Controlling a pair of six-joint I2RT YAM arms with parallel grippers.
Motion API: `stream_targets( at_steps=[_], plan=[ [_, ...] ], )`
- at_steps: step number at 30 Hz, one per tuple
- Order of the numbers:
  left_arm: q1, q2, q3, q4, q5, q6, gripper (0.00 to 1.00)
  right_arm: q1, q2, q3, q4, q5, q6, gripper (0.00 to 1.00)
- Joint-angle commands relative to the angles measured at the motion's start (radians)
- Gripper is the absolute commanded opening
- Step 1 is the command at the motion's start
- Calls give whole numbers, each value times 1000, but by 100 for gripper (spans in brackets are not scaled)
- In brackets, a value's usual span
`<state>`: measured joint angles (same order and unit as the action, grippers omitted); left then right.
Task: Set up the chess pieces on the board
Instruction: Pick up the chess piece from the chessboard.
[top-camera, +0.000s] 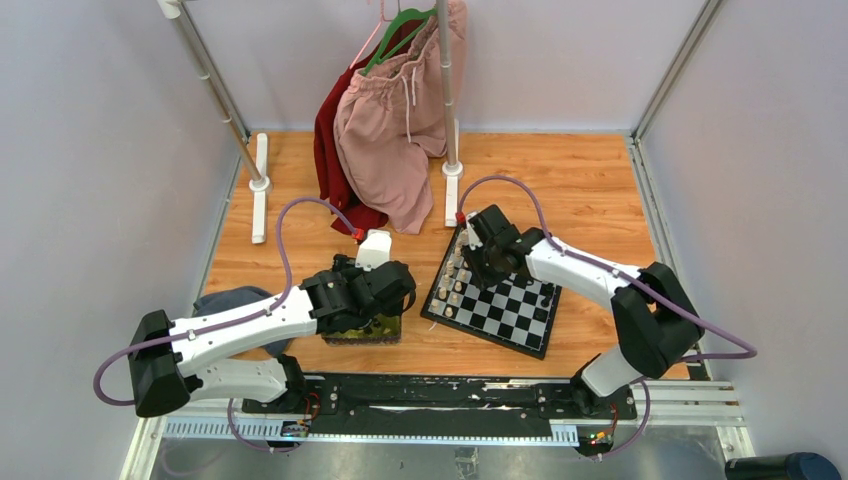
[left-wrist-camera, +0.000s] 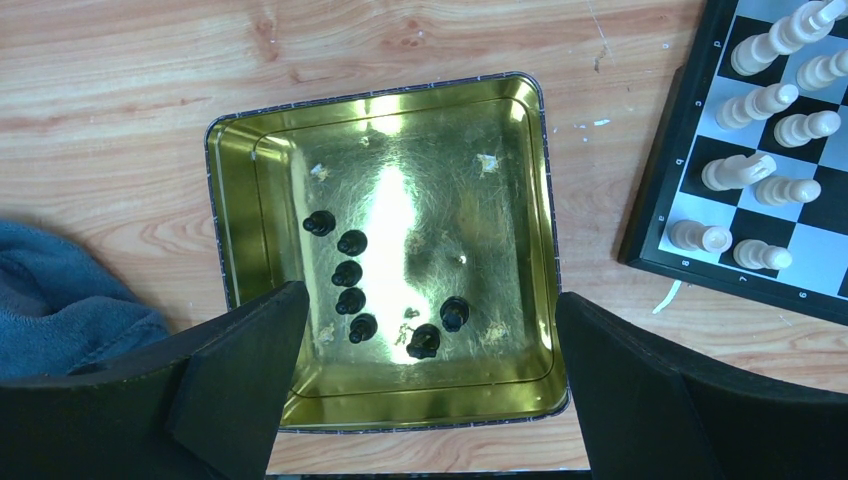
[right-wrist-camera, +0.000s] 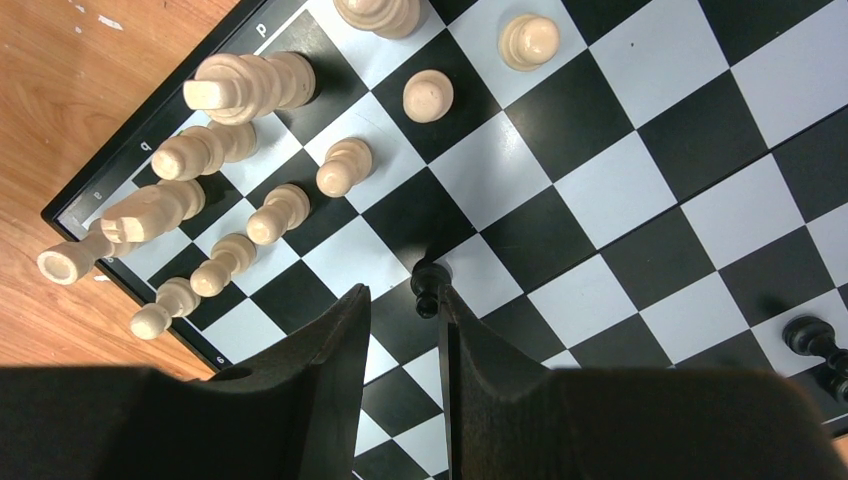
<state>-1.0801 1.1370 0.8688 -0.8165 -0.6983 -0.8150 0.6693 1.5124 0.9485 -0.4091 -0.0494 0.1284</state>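
The board (top-camera: 520, 318) lies right of centre, with cream pieces (right-wrist-camera: 250, 80) along its left side. My right gripper (right-wrist-camera: 403, 292) hovers low over the board (right-wrist-camera: 620, 180), jaws a little apart and the checks showing between them. One black chess piece (right-wrist-camera: 428, 285) stands at the tip of the right finger; the left finger is clear of it. More black pieces (right-wrist-camera: 815, 340) stand at the board's right edge. My left gripper (left-wrist-camera: 430, 296) hangs wide open over the yellow-green tray (left-wrist-camera: 225, 200), where several black chess pieces (left-wrist-camera: 350, 272) lie.
A blue cloth (left-wrist-camera: 60, 300) lies left of the tray. A clothes rack with pink and red garments (top-camera: 395, 120) stands behind, its white feet (top-camera: 259, 185) on the wooden table. The board's corner (left-wrist-camera: 660, 200) lies close to the tray's right side.
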Motion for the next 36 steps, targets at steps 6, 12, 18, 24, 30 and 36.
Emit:
stream_targets(
  at_steps=[6,12,18,24,30,36],
  plan=[
    [7,2,-7,6,-15,2,100,12,23,-28,4,26,-6,35],
    [8,-8,-17,5,-12,2,100,13,21,-40,6,38,8,24],
    [8,-28,-29,4,-10,0,100,13,9,-37,-8,75,23,4],
    [8,-46,-40,4,-9,-2,100,9,-40,-18,-45,151,46,0],
    [8,-61,-50,4,-3,-4,100,-63,-99,-1,-96,230,76,0],
    [8,-78,-61,4,-1,-6,100,-188,-117,-17,-130,233,98,0]
  ],
)
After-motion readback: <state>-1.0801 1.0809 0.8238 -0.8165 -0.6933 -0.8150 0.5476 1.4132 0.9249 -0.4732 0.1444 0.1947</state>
